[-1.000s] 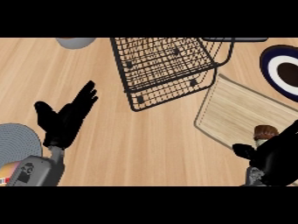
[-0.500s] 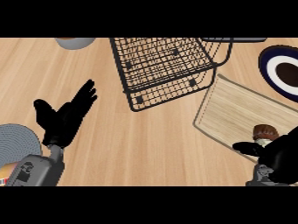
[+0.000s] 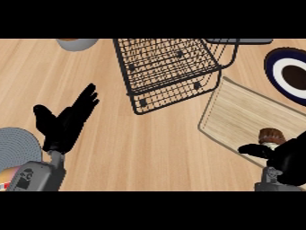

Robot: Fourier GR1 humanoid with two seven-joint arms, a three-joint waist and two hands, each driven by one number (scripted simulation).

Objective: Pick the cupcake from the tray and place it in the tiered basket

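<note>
A cupcake [image 3: 271, 135] with a brown top and pale wrapper stands on the light wooden tray [image 3: 248, 112] at the right. My right hand [image 3: 294, 157] sits just below and right of it, thumb stretched toward the cupcake, fingers spread and open, not holding it. The black wire tiered basket [image 3: 172, 67] stands at the top centre, left of the tray. My left hand [image 3: 63, 122] rests open at the lower left, fingers pointing up and right.
A dark blue and white plate [image 3: 295, 76] with a brown centre lies at the right edge beyond the tray. A grey ribbed round plate [image 3: 6, 146] sits at the lower left. A grey bowl [image 3: 76, 43] is cut by the top edge.
My right hand has shifted slightly down and right beside the cupcake. The left hand and the objects have not moved.
</note>
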